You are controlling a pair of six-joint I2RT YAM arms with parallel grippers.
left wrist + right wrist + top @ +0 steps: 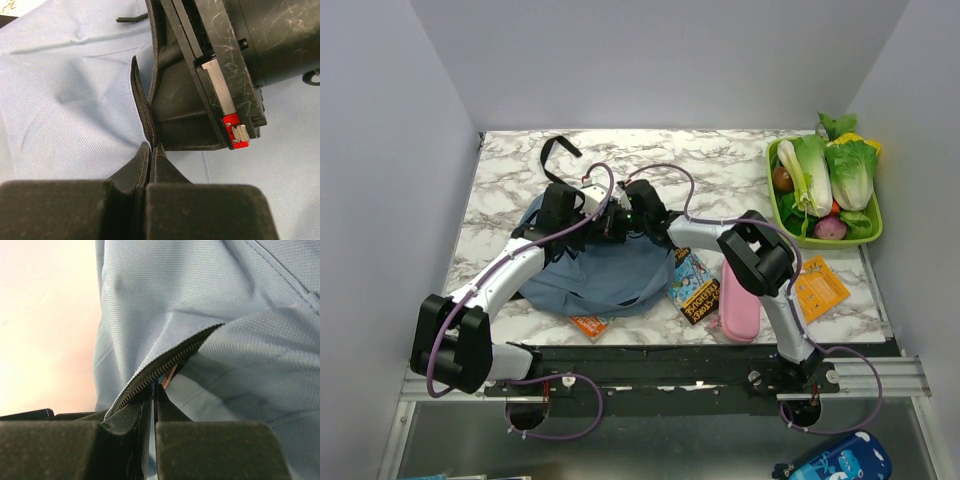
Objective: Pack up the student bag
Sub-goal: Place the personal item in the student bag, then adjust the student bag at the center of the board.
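The student bag [605, 280], a dusty-blue backpack, lies on the marble table with a black strap [556, 150] trailing behind it. Both grippers meet at its far top edge. My left gripper [592, 206] [151, 146] is shut on the bag's black zipper edge [141, 100], and the right gripper's black body [210, 75] hangs just beyond it. My right gripper [623, 218] [154, 387] sits at the zipper [165, 365], which is partly parted. Its jaws stand a narrow slit apart, with blue fabric showing through the slit. Something small and copper-coloured [170, 376] shows just past its tips.
A green tray [820, 240] of vegetables stands at the back right. A pink pencil case [739, 305], a colourful booklet [694, 285] and an orange card [819, 288] lie right of the bag. An orange item [588, 324] pokes out under the bag's front. A bright blue pouch [840, 462] lies below the table.
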